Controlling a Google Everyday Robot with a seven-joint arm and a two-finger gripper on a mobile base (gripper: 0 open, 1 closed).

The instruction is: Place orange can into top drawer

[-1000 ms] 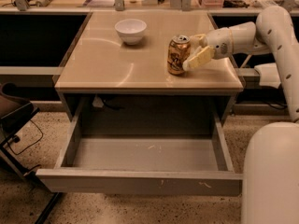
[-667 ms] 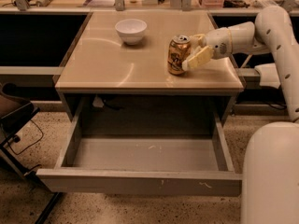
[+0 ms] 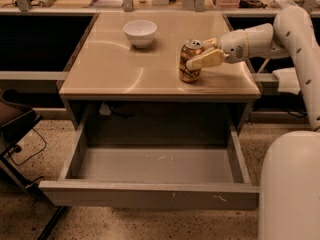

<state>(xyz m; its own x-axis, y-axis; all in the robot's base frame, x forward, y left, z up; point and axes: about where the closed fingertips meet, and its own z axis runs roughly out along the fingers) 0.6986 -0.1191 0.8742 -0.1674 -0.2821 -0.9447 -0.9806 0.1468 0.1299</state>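
The orange can stands upright on the tan tabletop, near its right front part. My gripper reaches in from the right at can height. One pale finger lies across the can's near right side, the other sits behind its silver top. The fingers are closing on the can, which still rests on the table. The top drawer is pulled wide open below the table's front edge. Its grey floor is bare.
A white bowl sits at the back middle of the tabletop. My white arm and base fill the right side. A dark chair stands at the left on the speckled floor. Cluttered counters run behind the table.
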